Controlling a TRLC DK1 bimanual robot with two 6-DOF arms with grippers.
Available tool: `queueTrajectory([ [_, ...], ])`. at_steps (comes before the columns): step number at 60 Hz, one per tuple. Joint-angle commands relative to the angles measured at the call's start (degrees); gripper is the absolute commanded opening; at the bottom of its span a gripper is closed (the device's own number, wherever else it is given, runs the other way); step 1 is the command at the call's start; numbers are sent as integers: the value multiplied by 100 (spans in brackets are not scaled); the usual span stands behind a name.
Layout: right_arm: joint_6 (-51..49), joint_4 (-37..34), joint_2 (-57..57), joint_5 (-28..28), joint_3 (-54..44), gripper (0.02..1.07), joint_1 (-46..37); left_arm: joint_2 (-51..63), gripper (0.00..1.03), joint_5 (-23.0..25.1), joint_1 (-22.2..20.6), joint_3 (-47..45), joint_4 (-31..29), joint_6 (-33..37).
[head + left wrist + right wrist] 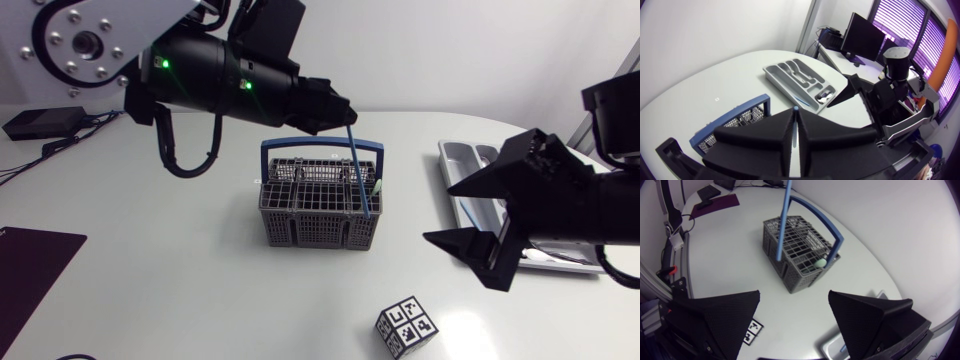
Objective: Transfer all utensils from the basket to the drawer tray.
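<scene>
Jaws of the left gripper (343, 113) pinch a long thin blue plastic utensil (358, 170), nearly upright over the right end of the grey wire basket (310, 228), tip perhaps not clear. Grey plastic drawer tray (455, 160) lies at the white table's (200, 290) right edge, beside the wide-open right gripper (440, 213).

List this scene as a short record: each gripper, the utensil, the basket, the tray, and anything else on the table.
left gripper: shut on the blue utensil
blue utensil: long and thin, tilted, lower end at the basket; cannot tell if it is clear of it
right gripper: open, empty, between basket and tray
basket: grey mesh, blue handle, mid-table; a pale green item inside
tray: grey, near the right arm, some cutlery already in it
other: marked cube, dark mat
</scene>
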Motion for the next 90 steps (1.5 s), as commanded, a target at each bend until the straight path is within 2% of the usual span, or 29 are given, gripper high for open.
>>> queueTrajectory([
  [1, 508, -10, 289, -133, 157, 98, 309, 221, 4, 248, 27, 206, -118, -207],
  [7, 745, 157, 658, -484, 272, 95, 379, 300, 4, 521, -34, 197, -180, -260],
  [15, 973, 377, 1001, -678, 395, 92, 493, 423, 4, 837, -69, 214, -206, -383],
  [21, 1114, 456, 1230, -766, 527, 82, 616, 493, 4, 986, -87, 206, -206, -418],
  [46, 1404, 596, 1599, -1047, 667, 10, 643, 528, 4, 1083, -131, 197, -189, -410],
  [53, 1404, 579, 1555, -1064, 588, 8, 616, 528, 4, 1092, -131, 206, -180, -427],
  [56, 1395, 544, 1546, -1091, 553, 8, 590, 528, 9, 1092, -122, 223, -171, -436],
  [60, 1387, 517, 1476, -1108, 483, 8, 563, 528, 23, 1092, -113, 250, -171, -453],
  [61, 1378, 509, 1467, -1108, 465, 8, 555, 528, 30, 1092, -113, 267, -171, -453],
  [65, 1351, 438, 1405, -1108, 421, 8, 528, 511, 48, 1092, -96, 285, -162, -453],
  [67, 1343, 412, 1370, -1108, 395, 8, 502, 502, 52, 1092, -87, 294, -145, -462],
  [69, 1325, 368, 1335, -1117, 368, 8, 449, 476, 61, 1083, -61, 294, -66, -489],
  [71, 1307, 333, 1317, -1117, 342, 8, 414, 458, 64, 1092, -43, 294, -13, -497],
  [84, 938, -10, 1098, -1267, 149, 8, -236, 344, 67, 934, 185, 302, 198, -541],
  [90, 525, -221, 1019, -1469, 96, 8, -1045, 300, 67, 749, 326, 276, 295, -533],
])
